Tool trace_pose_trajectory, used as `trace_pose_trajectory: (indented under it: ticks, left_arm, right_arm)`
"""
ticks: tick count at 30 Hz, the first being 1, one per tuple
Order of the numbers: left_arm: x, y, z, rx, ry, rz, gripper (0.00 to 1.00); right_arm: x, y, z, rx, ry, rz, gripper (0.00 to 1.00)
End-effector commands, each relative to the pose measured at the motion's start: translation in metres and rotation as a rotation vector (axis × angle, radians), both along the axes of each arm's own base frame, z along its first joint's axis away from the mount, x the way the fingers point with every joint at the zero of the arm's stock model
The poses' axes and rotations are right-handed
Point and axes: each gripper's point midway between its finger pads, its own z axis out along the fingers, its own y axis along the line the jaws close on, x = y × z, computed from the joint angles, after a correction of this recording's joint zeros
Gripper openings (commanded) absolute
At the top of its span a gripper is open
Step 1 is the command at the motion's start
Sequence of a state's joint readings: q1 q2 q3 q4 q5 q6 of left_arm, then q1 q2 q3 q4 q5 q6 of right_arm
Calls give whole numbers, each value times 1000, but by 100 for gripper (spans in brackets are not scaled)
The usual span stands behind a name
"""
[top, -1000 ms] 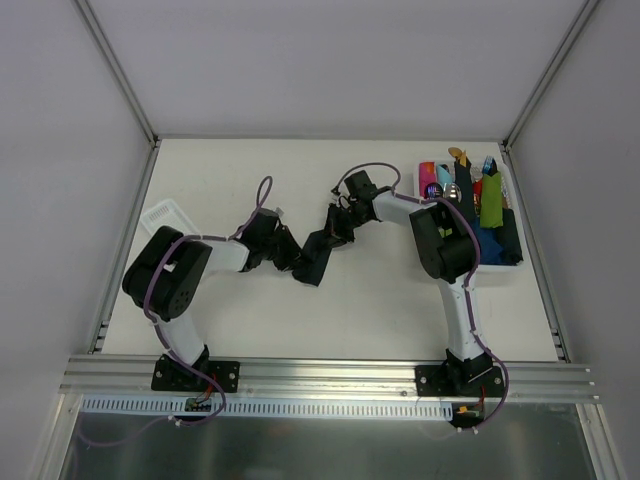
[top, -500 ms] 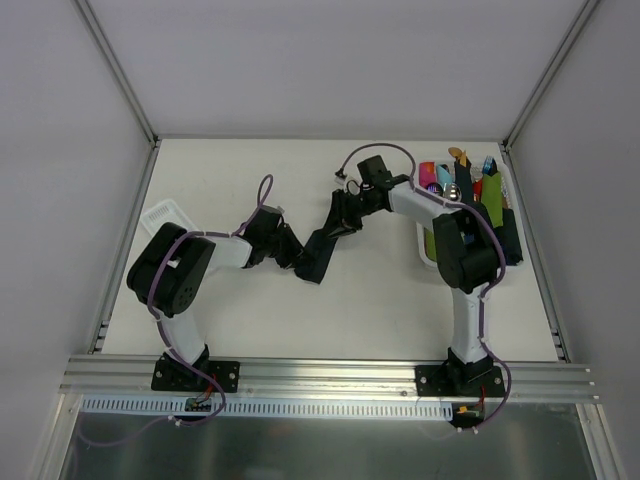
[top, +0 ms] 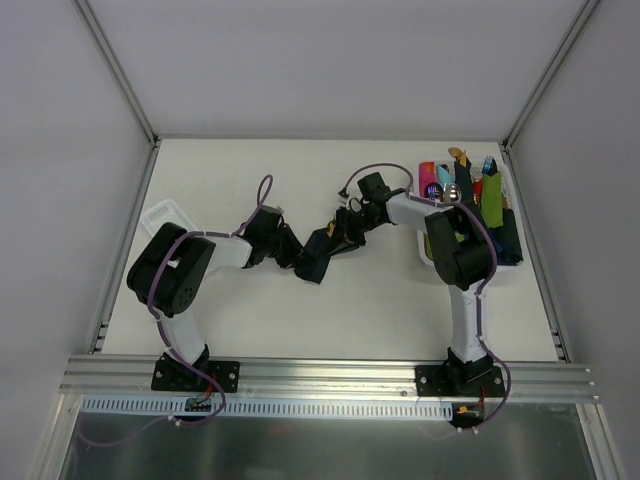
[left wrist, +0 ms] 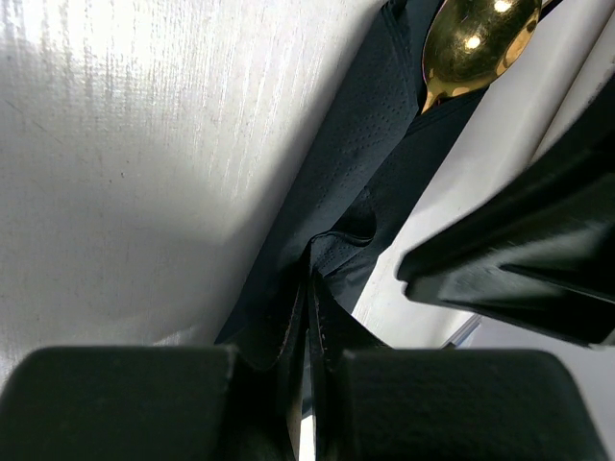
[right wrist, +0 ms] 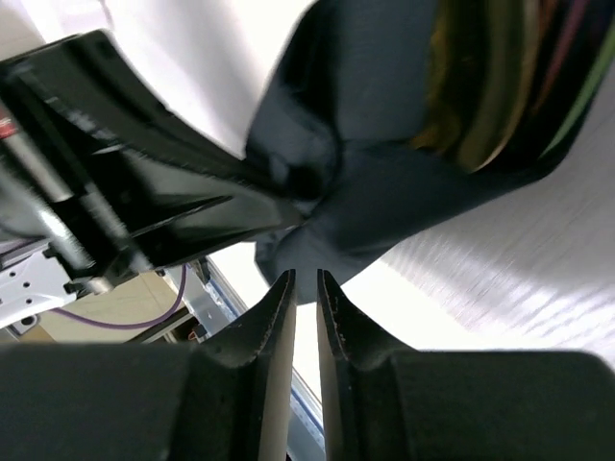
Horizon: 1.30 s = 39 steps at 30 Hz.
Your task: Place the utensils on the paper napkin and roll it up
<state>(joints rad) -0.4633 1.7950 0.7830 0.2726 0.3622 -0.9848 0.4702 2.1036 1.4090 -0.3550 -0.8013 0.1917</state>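
L tool (left wrist: 308,283) is pressed together, pinching one end of the dark napkin (left wrist: 356,163). Napkin is loosely rolled, sits mid-bench (top: 380,310) btwn the two tools, w/ the gold spoon (left wrist: 476,38) bowl poking out its far end; can't tell if the roll is off the surface. R tool (right wrist: 306,280) is spread only a crack, tips right by the napkin's middle, nothing visible btwn the fingers, can't tell if they touch it.
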Motion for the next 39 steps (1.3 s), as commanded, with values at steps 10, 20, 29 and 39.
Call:
trace_pose_trajectory:
  ticks: [10,20,29,39]
  left_arm:
    - [-33,42,-57,216,147,42,0]
    - [-27,38,-46,199,111,29,0]
    - [-9,13,16,75,-80,-35,0]
    - [-9,-22,48,-87,-148,-91,0]
  right_arm:
    - [1,11,-21,-3,35,-13,15]
    - [-6,3,-40,-103,51,-13,13]
    - [-6,0,-47,-161,44,-2,12]
    - [-8,1,-49,-186,43,4,11]
